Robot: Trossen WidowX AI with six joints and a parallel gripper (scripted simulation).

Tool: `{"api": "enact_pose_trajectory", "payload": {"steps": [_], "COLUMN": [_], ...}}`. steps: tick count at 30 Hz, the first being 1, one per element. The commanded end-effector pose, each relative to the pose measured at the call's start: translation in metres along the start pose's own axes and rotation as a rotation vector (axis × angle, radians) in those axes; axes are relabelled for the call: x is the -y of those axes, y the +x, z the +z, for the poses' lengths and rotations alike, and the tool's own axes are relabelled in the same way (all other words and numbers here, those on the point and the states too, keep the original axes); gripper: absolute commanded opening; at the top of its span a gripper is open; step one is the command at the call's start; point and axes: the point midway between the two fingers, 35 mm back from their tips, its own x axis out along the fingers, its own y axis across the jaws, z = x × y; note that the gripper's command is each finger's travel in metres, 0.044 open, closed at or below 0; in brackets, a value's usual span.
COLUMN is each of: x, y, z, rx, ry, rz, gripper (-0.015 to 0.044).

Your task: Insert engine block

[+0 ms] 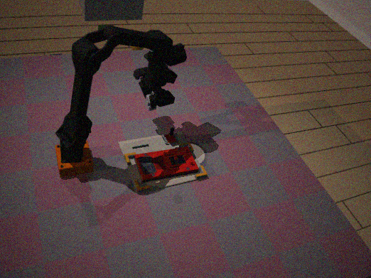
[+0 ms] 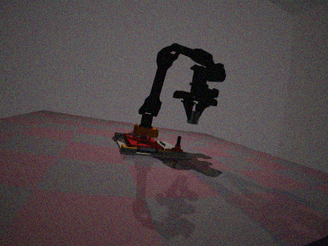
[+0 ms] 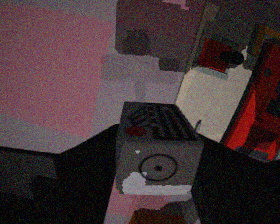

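The engine block [image 1: 149, 104] [image 2: 195, 117] [image 3: 160, 162] is a small grey block with dark slanted ribbing and a reddish spot on top, and a ring mark on the side facing the wrist camera. My gripper [image 1: 153, 101] [image 2: 193, 116] [image 3: 150, 132] is shut on it and holds it well above the mat, behind the car body in the top view. The car body [image 1: 190, 166] [image 2: 133, 140] [image 3: 242, 122] is a flat red plate between yellow corner pieces. Dark recesses show in its top. Its rib and the block's slot side cannot be made out.
A white panel [image 1: 126, 146] [image 3: 210, 100] lies beside the car body. A red piece [image 1: 170, 139] [image 2: 177, 148] [image 3: 212, 54] with an upright black peg stands at its end. A white disc [image 1: 199, 155] lies at the body's far right. A grey bin [image 1: 114, 3] is at the back.
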Motion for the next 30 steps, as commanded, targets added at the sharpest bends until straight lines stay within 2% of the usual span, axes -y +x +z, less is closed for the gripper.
{"api": "enact_pose_trajectory", "payload": {"steps": [1, 9, 26, 30], "x": [0.000, 0.000, -0.001, -0.001], "y": [0.000, -0.002, 0.007, 0.011], "z": [0.001, -0.003, -0.020, -0.022], "rx": [0.022, 0.122, 0.682, 0.729], "ry": [0.003, 0.002, 0.001, 0.003], "rz": [-0.001, -0.002, -0.004, -0.002], "gripper": [0.0000, 0.0000, 0.0000, 0.0000]}}
